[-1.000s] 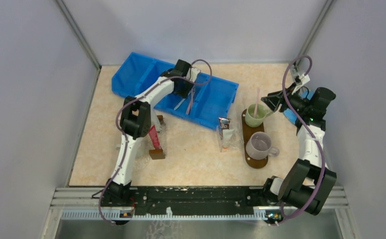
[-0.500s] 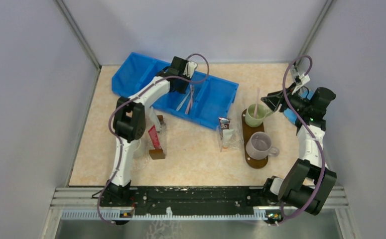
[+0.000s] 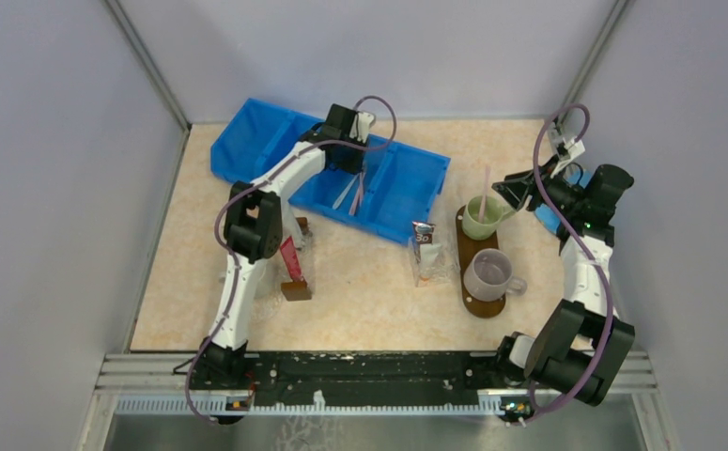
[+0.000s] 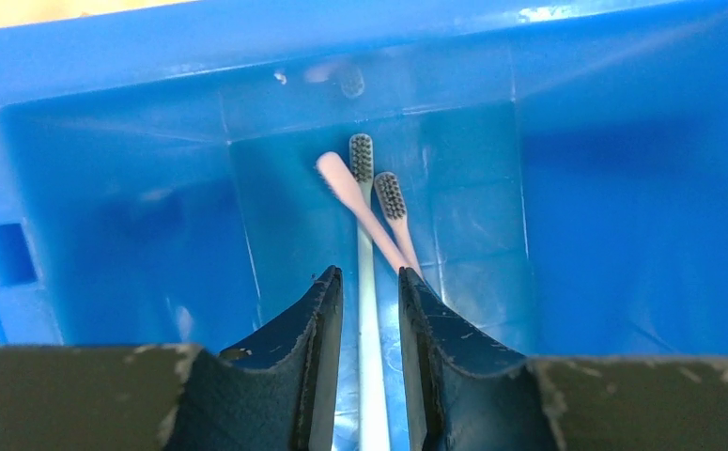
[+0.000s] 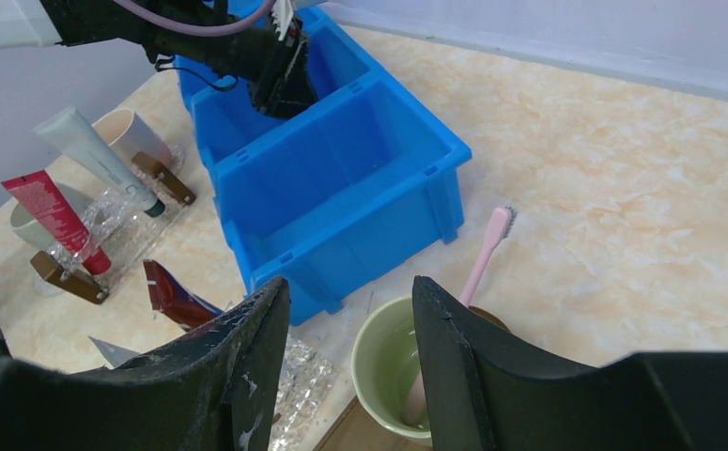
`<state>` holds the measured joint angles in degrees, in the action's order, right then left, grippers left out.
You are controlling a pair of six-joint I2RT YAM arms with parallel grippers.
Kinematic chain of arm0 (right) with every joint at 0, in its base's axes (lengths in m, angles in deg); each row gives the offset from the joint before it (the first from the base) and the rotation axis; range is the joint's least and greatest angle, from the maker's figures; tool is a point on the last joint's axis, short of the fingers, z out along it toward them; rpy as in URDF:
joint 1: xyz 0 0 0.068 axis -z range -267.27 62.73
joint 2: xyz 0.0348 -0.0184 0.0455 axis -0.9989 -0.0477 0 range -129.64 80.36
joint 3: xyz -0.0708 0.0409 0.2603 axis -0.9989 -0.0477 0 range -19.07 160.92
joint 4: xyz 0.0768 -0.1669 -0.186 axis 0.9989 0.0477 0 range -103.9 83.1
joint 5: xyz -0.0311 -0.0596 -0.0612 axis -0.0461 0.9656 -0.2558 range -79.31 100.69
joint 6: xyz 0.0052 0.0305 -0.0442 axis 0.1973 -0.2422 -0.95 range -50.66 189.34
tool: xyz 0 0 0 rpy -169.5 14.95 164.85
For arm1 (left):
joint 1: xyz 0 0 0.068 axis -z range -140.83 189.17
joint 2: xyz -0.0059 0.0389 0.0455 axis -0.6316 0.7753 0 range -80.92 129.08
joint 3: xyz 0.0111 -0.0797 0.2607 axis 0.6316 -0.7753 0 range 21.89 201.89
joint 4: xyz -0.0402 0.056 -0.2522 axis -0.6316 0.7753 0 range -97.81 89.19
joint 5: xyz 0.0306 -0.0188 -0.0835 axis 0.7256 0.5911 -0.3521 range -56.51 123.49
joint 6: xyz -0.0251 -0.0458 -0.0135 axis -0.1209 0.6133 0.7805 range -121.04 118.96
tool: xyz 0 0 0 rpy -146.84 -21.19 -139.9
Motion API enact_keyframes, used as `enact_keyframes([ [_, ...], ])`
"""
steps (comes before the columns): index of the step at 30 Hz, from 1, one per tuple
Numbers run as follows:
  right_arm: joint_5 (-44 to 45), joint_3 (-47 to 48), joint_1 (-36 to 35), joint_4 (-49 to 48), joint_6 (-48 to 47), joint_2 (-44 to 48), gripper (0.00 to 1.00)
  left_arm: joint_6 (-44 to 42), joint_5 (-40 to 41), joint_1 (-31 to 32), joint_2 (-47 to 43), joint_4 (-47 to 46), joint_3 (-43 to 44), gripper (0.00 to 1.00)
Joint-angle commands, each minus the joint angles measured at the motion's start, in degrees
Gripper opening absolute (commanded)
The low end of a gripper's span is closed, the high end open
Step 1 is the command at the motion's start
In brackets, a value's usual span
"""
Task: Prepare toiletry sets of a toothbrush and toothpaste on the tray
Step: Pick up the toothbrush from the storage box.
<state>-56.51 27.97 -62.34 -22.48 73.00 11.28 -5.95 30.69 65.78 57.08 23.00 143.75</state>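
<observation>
A: Your left tool [image 4: 369, 282]?
B: Mine stands apart, straddling the white toothbrush [image 4: 364, 216] in the blue bin [image 4: 106, 188]. I'd sink lower, then close squarely on it.
A: The right tool [image 5: 350, 287]?
B: Apart, empty, above the green mug [image 5: 385, 349] on the tray [image 3: 482, 303].

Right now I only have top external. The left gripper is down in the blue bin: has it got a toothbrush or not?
Observer: Not gripped. Left wrist shows the left gripper open, its jaws either side of the white toothbrush handle with a gap on each side.
Operator: Anything else in that compartment?
Observer: Yes. One pink toothbrush crosses the white handle just ahead of the fingertips, and a second pink toothbrush lies beside it, bristles up, all on the floor of the blue bin.
</observation>
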Motion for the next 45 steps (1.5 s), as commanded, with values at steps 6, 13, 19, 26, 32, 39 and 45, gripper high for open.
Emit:
enact_keyframes([
  [6,-1.00,1.38,0.33,-3.02,0.51,1.14,0.51,4.82,-7.02,-1.21,3.91,-0.72,4.33,0.34],
  [13,-1.01,1.40,0.34,-3.06,0.52,1.05,0.51,5.92,-8.26,-1.41,6.79,2.02,7.81,0.34],
  [19,-1.00,1.38,0.38,-3.11,0.52,0.96,0.51,5.84,-8.07,-1.42,7.81,2.81,8.51,0.23],
  [26,-0.93,1.33,0.34,-3.11,0.57,1.03,0.51,4.84,-4.61,-1.39,8.31,4.33,9.82,0.12],
  [32,-0.94,1.38,0.38,-3.19,0.62,1.09,0.51,1.68,-0.07,-1.50,2.84,-1.87,1.73,0.02],
  [39,-0.92,1.36,0.32,-3.18,0.64,1.14,0.51,0.76,0.01,-1.70,1.57,-3.39,0.09,0.00],
  [45,-1.01,1.27,0.35,-3.20,0.60,1.22,0.51,2.48,-1.72,-1.93,-3.67,-7.87,-5.44,0.00],
])
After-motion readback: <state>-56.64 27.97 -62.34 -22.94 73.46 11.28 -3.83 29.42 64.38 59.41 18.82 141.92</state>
